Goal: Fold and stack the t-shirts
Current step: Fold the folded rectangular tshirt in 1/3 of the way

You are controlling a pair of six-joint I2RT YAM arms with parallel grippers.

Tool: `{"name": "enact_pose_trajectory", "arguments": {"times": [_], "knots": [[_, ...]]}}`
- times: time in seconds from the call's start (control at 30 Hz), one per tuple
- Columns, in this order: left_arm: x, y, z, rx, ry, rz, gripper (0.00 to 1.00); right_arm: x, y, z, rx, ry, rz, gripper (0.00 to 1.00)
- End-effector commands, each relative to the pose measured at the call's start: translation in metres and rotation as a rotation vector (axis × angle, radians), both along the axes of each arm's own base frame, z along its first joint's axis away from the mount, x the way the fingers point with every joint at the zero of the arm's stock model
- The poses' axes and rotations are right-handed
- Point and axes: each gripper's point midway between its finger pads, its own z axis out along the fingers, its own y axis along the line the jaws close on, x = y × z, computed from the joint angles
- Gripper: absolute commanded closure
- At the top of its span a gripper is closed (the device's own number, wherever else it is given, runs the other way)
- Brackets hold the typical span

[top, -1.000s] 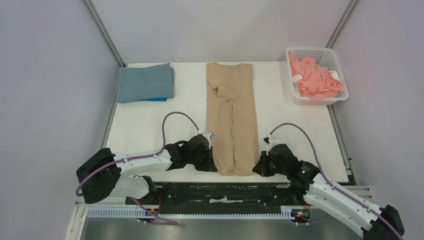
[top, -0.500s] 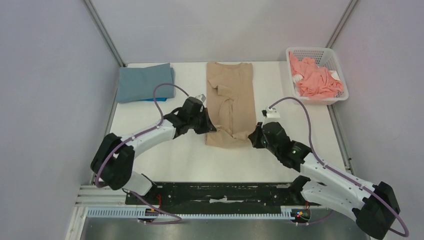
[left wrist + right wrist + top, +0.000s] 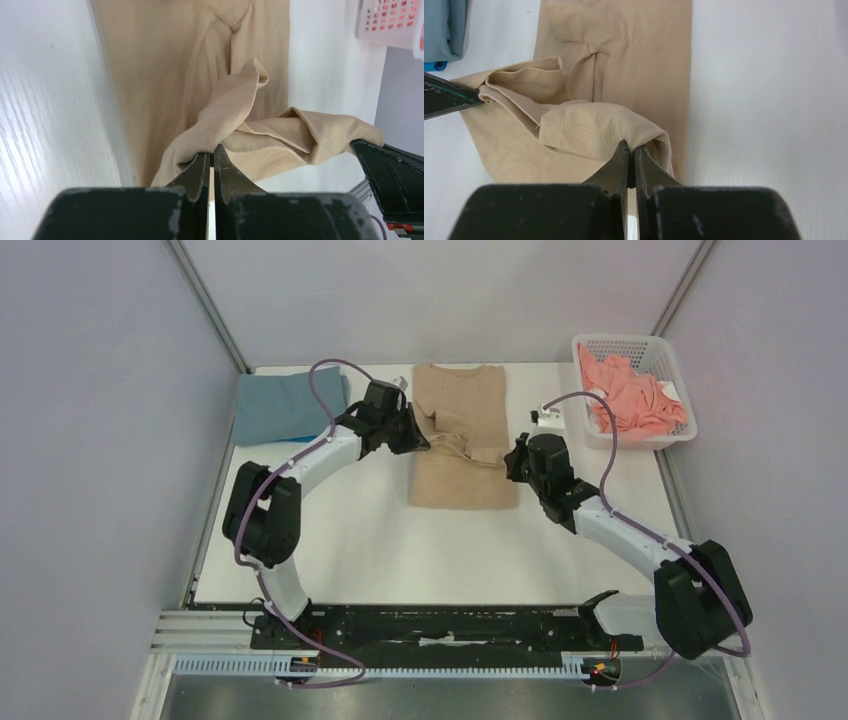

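A black metal rail point(image 3: 440, 625) runs along the near edge, and both arm bases are bolted to it. Beyond it lies the white counter point(image 3: 400, 550), and both arms reach out across it toward the far half.

The tan short-sleeved cloth t-shirt point(image 3: 462, 480) lies at the counter's middle, lengthwise, with its collar at the far edge. Its near part is doubled over, so a soft fold forms its near edge. The stitched hem is held up off the layer below and sags in loose creases between the two arms.

The left pincer point(image 3: 418, 437) is clenched on the hem's left corner; the left wrist view shows its fingertips point(image 3: 210, 155) pressed together on the seamed edge of the t-shirt point(image 3: 150, 75). The right pincer point(image 3: 512, 458) grips the hem's right corner, and in its own view the tips point(image 3: 630, 148) are closed on the double-stitched cloth point(image 3: 634, 60).

Just left of the left arm, at the far left corner, sits a folded dusty grey-blue cloth t-shirt point(image 3: 290, 405). It lies on a bright blue cloth t-shirt point(image 3: 435, 65), of which only an edge peeks out. The left forearm crosses the right side of this stack, and its purple cable point(image 3: 330, 370) arches above it.

At the far right corner stands a white plastic lattice basket point(image 3: 612, 339) holding a crumpled coral pink cloth t-shirt point(image 3: 630, 400). The right arm's purple cable point(image 3: 590, 400) loops in front of the basket's left wall.
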Motion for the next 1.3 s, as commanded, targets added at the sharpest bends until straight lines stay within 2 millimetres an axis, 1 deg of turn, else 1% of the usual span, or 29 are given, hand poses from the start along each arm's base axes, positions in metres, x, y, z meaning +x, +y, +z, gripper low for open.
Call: {"name": "enact_pose_trajectory", "arguments": {"times": [0.0, 0.07, 0.2, 0.33, 0.47, 0.53, 0.57, 0.63, 0.67, 0.7, 0.73, 0.77, 0.8, 0.83, 0.87, 0.9, 0.97, 1.0, 1.03, 1.07, 1.1, 1.13, 1.2, 1.23, 1.27], "knots": [[0.025, -0.001, 0.003, 0.029, -0.032, -0.053, 0.98, 0.043, 0.013, 0.03, 0.047, -0.103, 0.04, 1.0], [0.035, 0.004, -0.005, 0.046, -0.017, -0.033, 0.98, 0.053, 0.015, 0.03, 0.032, -0.113, 0.046, 1.0], [0.05, 0.011, -0.018, 0.064, -0.002, -0.017, 0.98, 0.074, 0.016, 0.02, 0.004, -0.092, 0.065, 0.97], [0.062, 0.014, -0.031, 0.082, 0.015, -0.016, 0.98, 0.089, 0.009, 0.006, 0.003, -0.06, 0.039, 0.95], [0.073, 0.018, -0.042, 0.093, 0.039, -0.003, 0.98, 0.1, 0.005, -0.01, -0.016, -0.025, 0.018, 0.93], [0.078, 0.019, -0.045, 0.092, 0.042, 0.003, 0.9, 0.106, 0.0, -0.017, -0.031, -0.016, -0.007, 0.91], [0.08, 0.02, -0.046, 0.091, 0.042, 0.003, 0.83, 0.11, -0.002, -0.018, -0.035, -0.016, -0.017, 0.91], [0.085, 0.019, -0.045, 0.086, 0.036, -0.016, 0.74, 0.118, -0.009, -0.021, -0.05, -0.012, -0.041, 0.88], [0.087, 0.02, -0.044, 0.091, 0.045, -0.034, 0.67, 0.122, -0.012, -0.02, -0.061, -0.015, -0.04, 0.79], [0.092, 0.024, -0.039, 0.109, 0.043, -0.034, 0.62, 0.126, -0.012, -0.017, -0.072, -0.013, -0.023, 0.58], [0.093, 0.031, -0.035, 0.134, 0.055, -0.019, 0.57, 0.129, -0.012, -0.012, -0.08, -0.014, -0.004, 0.43], [0.096, 0.036, -0.027, 0.142, 0.042, -0.012, 0.55, 0.132, -0.012, -0.002, -0.084, -0.025, 0.008, 0.29], [0.096, 0.04, -0.017, 0.139, 0.026, -0.009, 0.5, 0.131, -0.013, 0.003, -0.095, -0.025, 0.014, 0.12], [0.094, 0.041, -0.008, 0.128, 0.01, -0.01, 0.34, 0.129, -0.014, 0.01, -0.105, -0.036, 0.02, 0.02], [0.09, 0.042, 0.001, 0.115, -0.011, -0.016, 0.23, 0.125, -0.016, 0.014, -0.115, -0.042, 0.028, 0.02], [0.083, 0.041, 0.011, 0.095, -0.029, -0.028, 0.21, 0.118, -0.017, 0.016, -0.117, -0.043, 0.035, 0.02], [0.063, 0.036, 0.015, 0.035, -0.027, -0.055, 0.21, 0.1, -0.021, 0.012, -0.101, -0.029, 0.035, 0.02], [0.054, 0.034, 0.02, 0.001, -0.029, -0.062, 0.21, 0.087, -0.021, 0.006, -0.082, -0.012, 0.04, 0.02], [0.041, 0.035, 0.013, -0.013, -0.006, -0.064, 0.2, 0.076, -0.021, 0.003, -0.061, -0.003, 0.047, 0.02], [0.029, 0.034, 0.009, -0.028, 0.011, -0.067, 0.2, 0.061, -0.022, -0.008, -0.039, 0.027, 0.049, 0.02], [0.017, 0.033, 0.006, -0.035, 0.026, -0.069, 0.2, 0.047, -0.022, -0.015, -0.015, 0.048, 0.056, 0.02], [0.003, 0.035, -0.004, -0.03, 0.059, -0.068, 0.2, 0.036, -0.022, -0.018, 0.002, 0.053, 0.064, 0.02], [-0.018, 0.036, -0.019, -0.037, 0.087, -0.046, 0.19, 0.013, -0.025, -0.035, 0.013, 0.093, 0.078, 0.02], [-0.029, 0.037, -0.029, -0.043, 0.107, -0.037, 0.19, 0.003, -0.022, -0.041, 0.026, 0.113, 0.1, 0.02], [-0.035, 0.036, -0.034, -0.058, 0.118, -0.027, 0.19, -0.005, -0.024, -0.047, 0.029, 0.132, 0.096, 0.02]]}}
